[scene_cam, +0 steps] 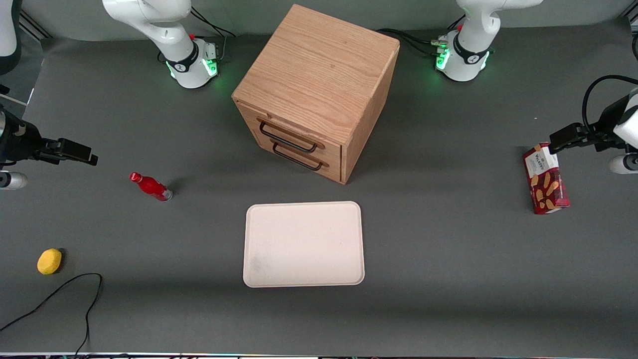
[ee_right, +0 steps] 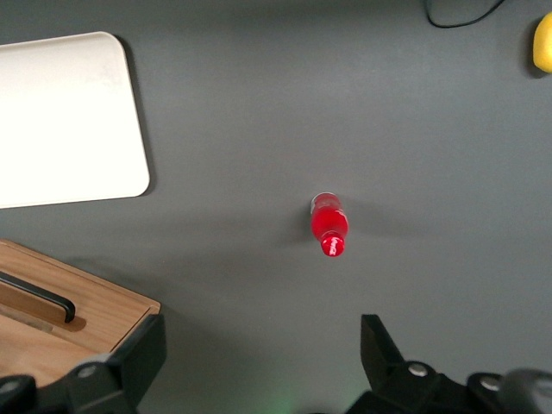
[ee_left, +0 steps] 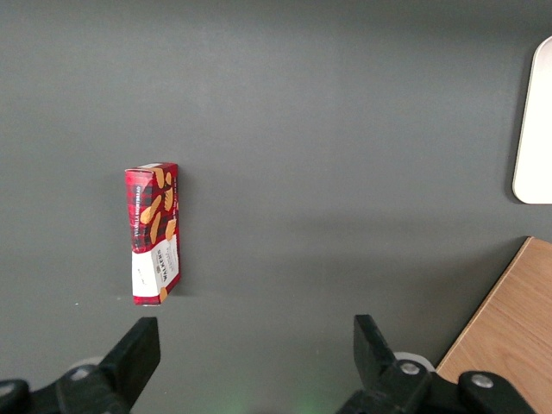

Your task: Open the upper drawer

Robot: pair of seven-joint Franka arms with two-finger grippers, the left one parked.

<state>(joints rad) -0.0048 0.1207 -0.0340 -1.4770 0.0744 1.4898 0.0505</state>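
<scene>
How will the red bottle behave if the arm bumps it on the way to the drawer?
The red bottle stands upright and looks slim on a narrow base, so a sideways knock probably tips it. Once down, its round body would likely roll. It looks small, probably light. The gripper hangs open above the table near it.

Working right arm reaching out above the table at its own end, gripper pointing down, well clear of the surface, fingers spread wide apart with nothing held between them.
</scene>
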